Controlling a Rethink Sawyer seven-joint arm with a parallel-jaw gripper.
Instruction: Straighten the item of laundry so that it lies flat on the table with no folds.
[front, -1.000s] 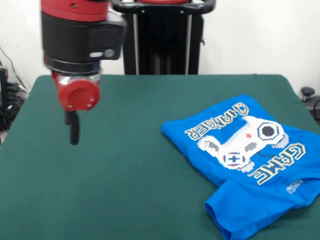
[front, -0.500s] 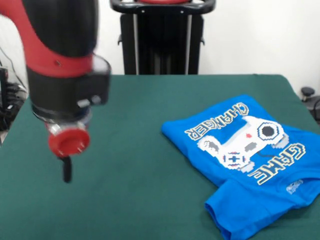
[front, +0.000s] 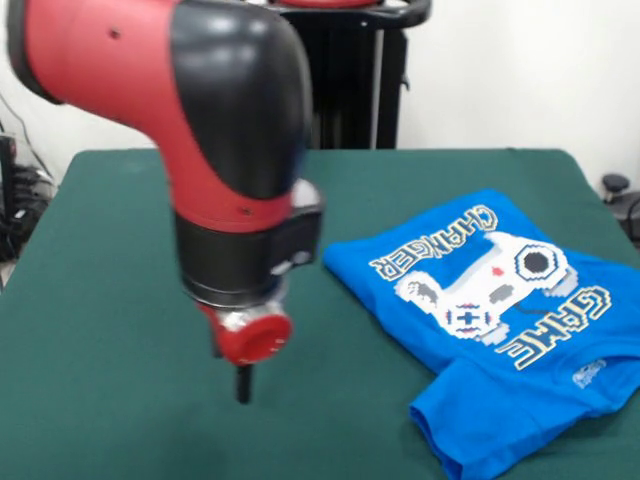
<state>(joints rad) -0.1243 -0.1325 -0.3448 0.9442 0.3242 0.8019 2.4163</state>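
The item of laundry (front: 480, 300), a bright blue T-shirt with a white game-controller print and "GAME CHANGER" lettering, lies on the right side of the dark green table (front: 110, 400). Its print faces up. The shirt is rumpled, with a sleeve bunched at the front near the picture's bottom edge, and its right part runs out of the picture. The red and black arm hangs over the table's middle. Its gripper (front: 242, 385) is low over the green cloth, left of the shirt and apart from it. The red wrist disc hides most of the gripper.
The black pedestal (front: 345, 90) stands behind the table's far edge. Cables (front: 15, 185) hang off the left side, and a small black object (front: 612, 185) sits beyond the right edge. Bare green cloth lies to the left of the arm.
The arm has swung from the table's left side rightward and toward the front, closer to the shirt. The shirt has not moved.
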